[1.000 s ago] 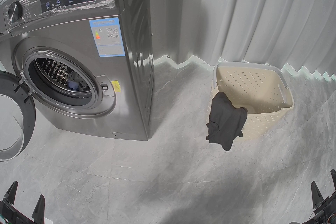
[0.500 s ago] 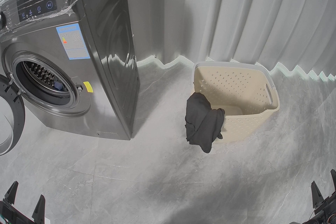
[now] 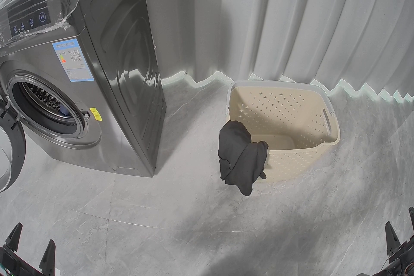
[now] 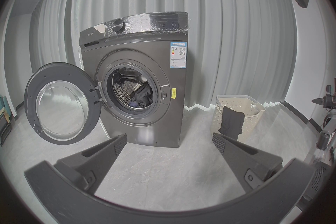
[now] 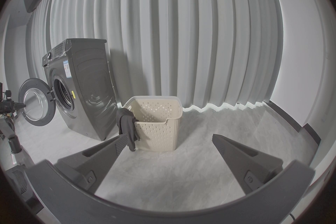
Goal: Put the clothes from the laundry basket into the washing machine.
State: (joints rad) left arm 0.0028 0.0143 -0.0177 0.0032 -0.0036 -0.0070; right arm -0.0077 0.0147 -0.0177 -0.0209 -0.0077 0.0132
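Observation:
A cream laundry basket (image 3: 302,160) stands on the floor in front of the curtain. A dark grey garment (image 3: 239,154) hangs over its near-left rim, down the outside wall. Left of it stands the grey washing machine (image 3: 116,65) with its round door (image 3: 10,156) swung open. Dark clothes (image 4: 141,95) lie in the drum. My left gripper (image 3: 33,234) is low at the front left, open and empty. At the front right, equally low, my right gripper (image 3: 399,217) is open and empty. Both are far from the basket (image 5: 157,126) and the garment (image 5: 126,123).
White pleated curtains (image 3: 293,9) hang behind the basket and machine. Bare grey marble-look floor (image 3: 181,221) stretches between my grippers, the machine and the basket. The open door sticks out to the machine's left.
The head camera has swung right, so the washing machine and basket sit further left in the picture. Both grippers have moved a little way at the same height and stay open.

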